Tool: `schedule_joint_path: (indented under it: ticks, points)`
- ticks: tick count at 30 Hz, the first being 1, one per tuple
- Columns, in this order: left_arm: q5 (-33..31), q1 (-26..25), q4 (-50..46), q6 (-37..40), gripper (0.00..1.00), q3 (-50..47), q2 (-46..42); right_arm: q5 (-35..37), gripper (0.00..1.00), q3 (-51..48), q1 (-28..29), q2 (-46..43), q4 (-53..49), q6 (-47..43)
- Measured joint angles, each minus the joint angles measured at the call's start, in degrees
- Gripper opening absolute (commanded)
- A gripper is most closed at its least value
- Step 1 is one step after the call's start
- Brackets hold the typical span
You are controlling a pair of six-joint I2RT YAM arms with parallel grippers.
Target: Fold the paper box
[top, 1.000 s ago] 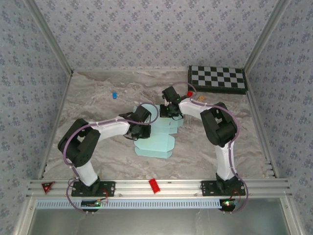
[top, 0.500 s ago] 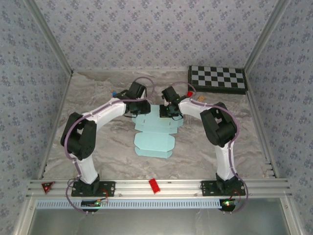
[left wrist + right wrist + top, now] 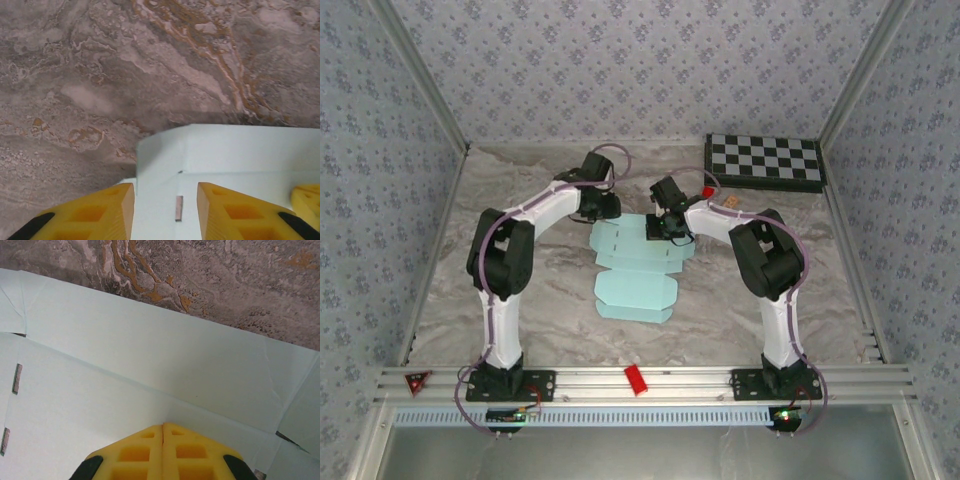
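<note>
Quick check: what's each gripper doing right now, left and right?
Left gripper: open, holding nothing, over a corner of the paper box.
Right gripper: closed, fingers together with nothing between them, over the paper box.

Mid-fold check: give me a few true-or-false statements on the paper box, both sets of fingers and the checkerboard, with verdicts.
1. The paper box lies unfolded and flat on the table. True.
2. The left fingers are shut. False: they are open, above a corner of the paper box.
3. The right fingers are closed together over the paper box. True.
4. The checkerboard lies on top of the paper box. False: it sits apart, in the far right corner.
</note>
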Motion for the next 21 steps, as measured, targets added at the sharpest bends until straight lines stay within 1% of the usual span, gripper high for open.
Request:
schedule_joint_path:
  ticks: [3,9,12,17,21]
  points:
    - [-0.2,0.5,-0.6,0.3,0.41,0.3,1.1,0.0,0.0,0.0,0.0,0.0,0.0,0.0]
    - [0.0,0.7,-1.5,0.7,0.41,2.3,3.9,0.0,0.0,0.0,0.0,0.0,0.0,0.0]
    - [0.6,0.7,-1.6,1.1,0.4,3.6,5.2,0.0,0.0,0.0,0.0,0.0,0.0,0.0]
    - [2.6,0.7,-1.5,2.2,0.34,4.2,5.8,0.0,0.0,0.0,0.0,0.0,0.0,0.0]
    - [4.3,0.7,-1.4,3.2,0.34,4.5,5.8,0.0,0.0,0.0,0.0,0.0,0.0,0.0]
